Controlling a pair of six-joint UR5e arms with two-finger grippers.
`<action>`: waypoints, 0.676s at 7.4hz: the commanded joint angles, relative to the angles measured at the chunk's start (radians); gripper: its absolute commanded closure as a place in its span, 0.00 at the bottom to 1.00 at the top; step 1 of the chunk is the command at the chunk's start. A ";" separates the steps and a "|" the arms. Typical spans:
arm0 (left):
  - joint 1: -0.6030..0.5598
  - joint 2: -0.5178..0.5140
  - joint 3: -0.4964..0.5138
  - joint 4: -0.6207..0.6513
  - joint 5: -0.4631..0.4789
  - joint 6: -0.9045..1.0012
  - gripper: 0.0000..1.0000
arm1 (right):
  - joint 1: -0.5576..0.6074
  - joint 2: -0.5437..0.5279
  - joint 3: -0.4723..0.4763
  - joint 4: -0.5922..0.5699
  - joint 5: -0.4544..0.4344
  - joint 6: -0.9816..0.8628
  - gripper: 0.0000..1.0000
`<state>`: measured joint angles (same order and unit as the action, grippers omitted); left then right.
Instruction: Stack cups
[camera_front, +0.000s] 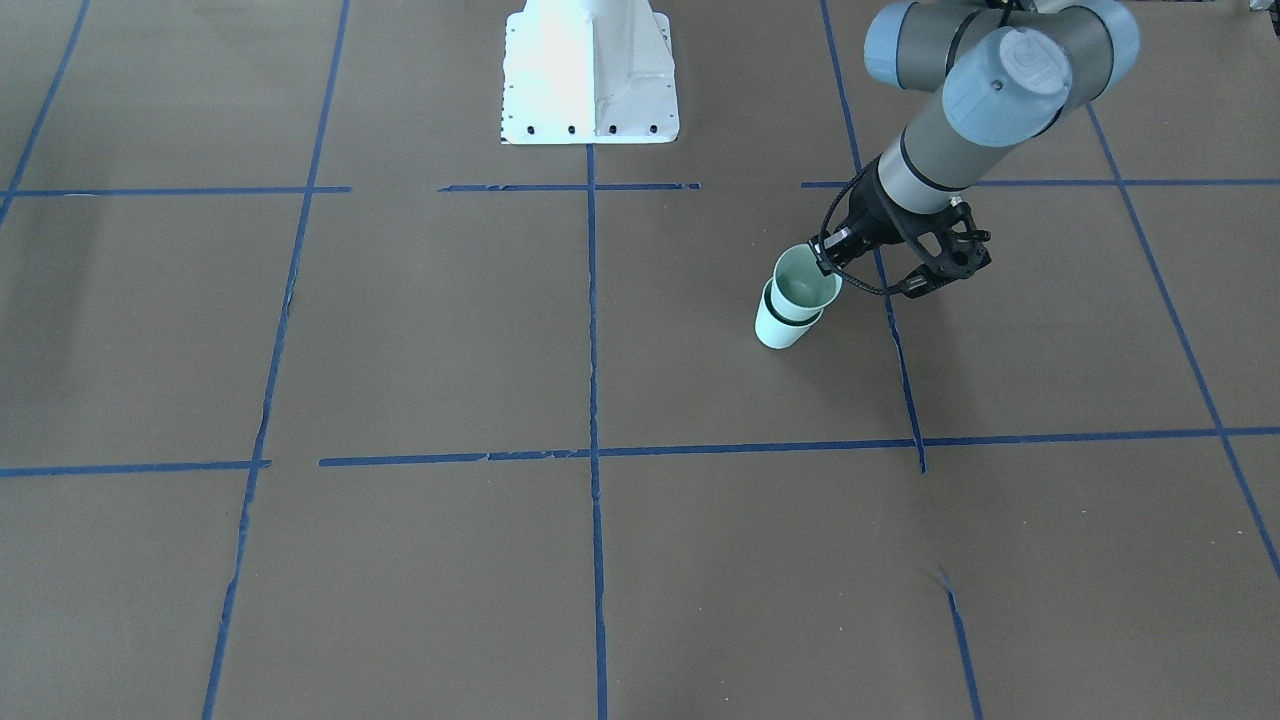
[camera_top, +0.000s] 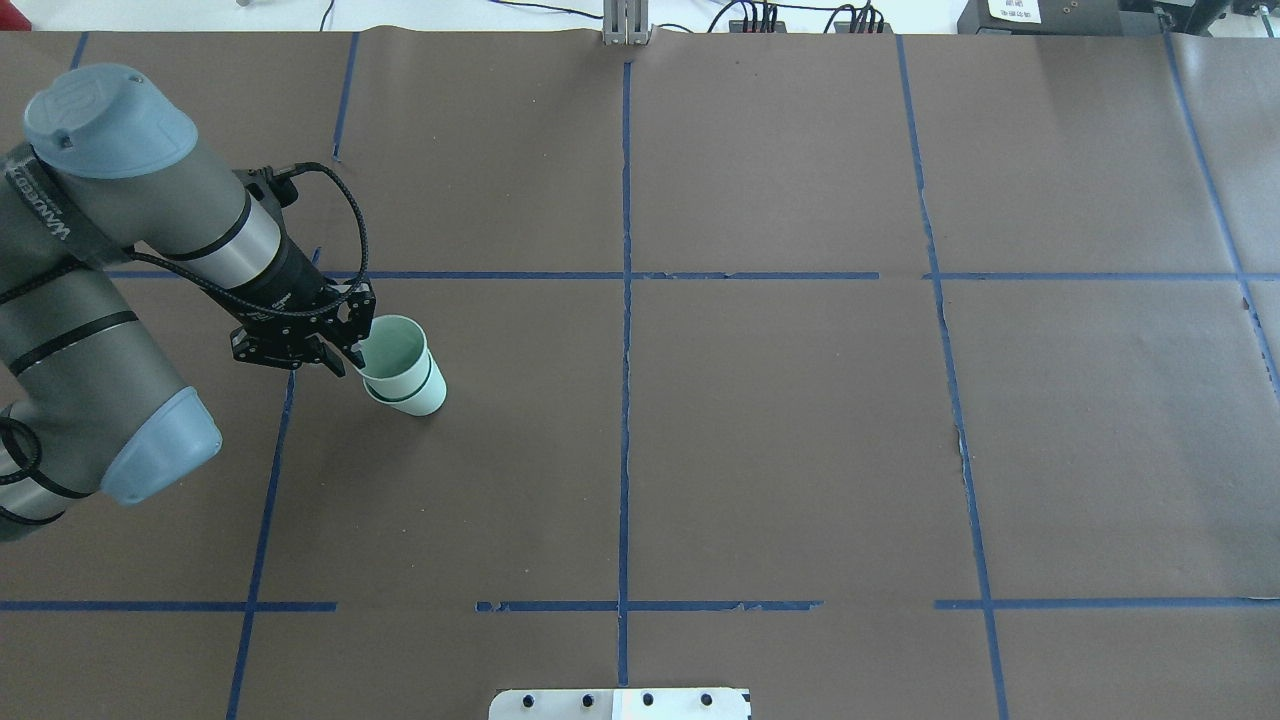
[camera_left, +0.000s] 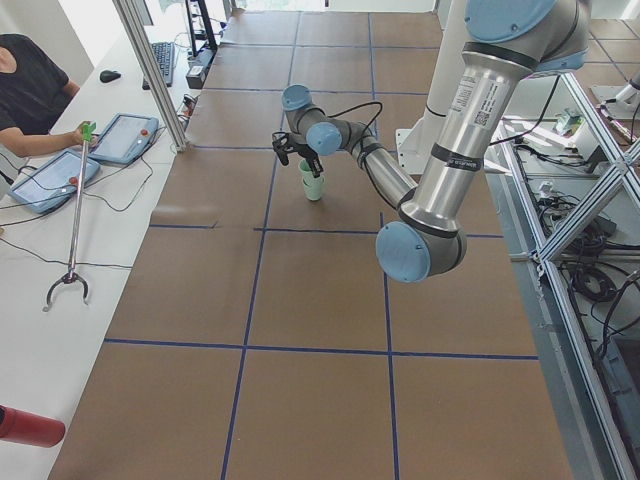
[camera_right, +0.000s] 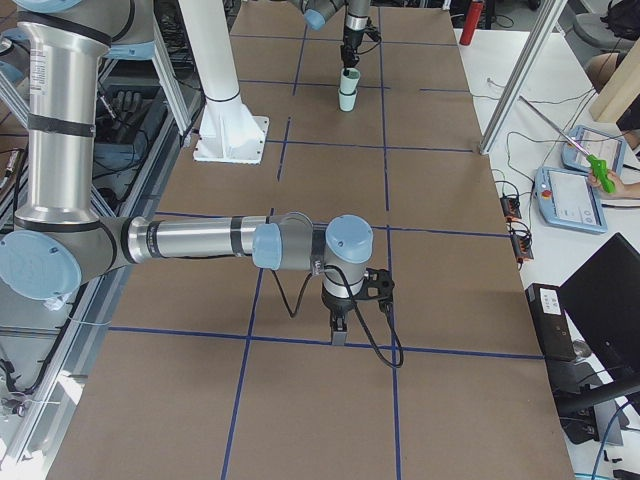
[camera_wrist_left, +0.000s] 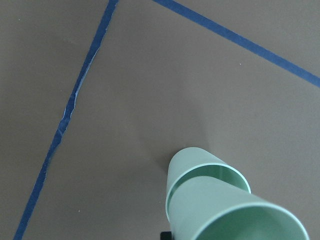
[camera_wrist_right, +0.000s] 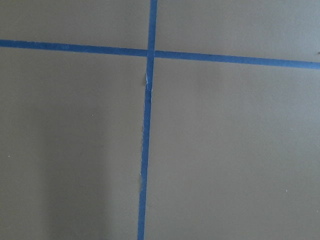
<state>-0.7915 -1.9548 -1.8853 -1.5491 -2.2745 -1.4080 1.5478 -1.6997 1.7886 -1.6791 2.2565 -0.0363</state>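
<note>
Cups all but nested on the robot's left side of the brown tabletop (camera_top: 760, 430): the upper cup (camera_top: 396, 348) sits inside the lower cup (camera_top: 428, 401), which stands upright near a blue tape line (camera_top: 268, 470). The left tool (camera_top: 350, 354) appears clamped on the upper cup's wall at the rim, on the side nearest the arm. A dark band shows between the two rims, and from the left wrist camera the upper cup seems to lean slightly. This suggests the last stretch of seating remains, though the angle makes that hard to confirm. The step in hand looks to be settling and letting go. It would go best by squaring the upper cup to the lower one's axis and easing it straight down. That should keep the light lower cup from skidding or tipping on the paper. The fingers should part only once the cup rests under its own weight. The withdrawal should then go straight up and clear, since a finger catching the rim could drag the pair over or lift the top cup out again. The right tool (camera_right: 339, 332) points down at the tabletop near a tape crossing, well apart from the cups. It is wide open.
</note>
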 joint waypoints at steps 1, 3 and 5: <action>0.000 -0.001 -0.011 0.000 0.001 0.003 0.00 | 0.000 0.000 0.000 -0.001 0.000 -0.001 0.00; -0.009 0.002 -0.020 0.001 0.001 0.007 0.00 | 0.000 0.000 0.000 0.001 0.000 -0.001 0.00; -0.098 0.014 -0.026 0.010 0.003 0.218 0.00 | 0.000 0.000 0.002 0.001 0.000 -0.001 0.00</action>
<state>-0.8328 -1.9468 -1.9119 -1.5452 -2.2724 -1.3268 1.5478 -1.6997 1.7891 -1.6784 2.2565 -0.0368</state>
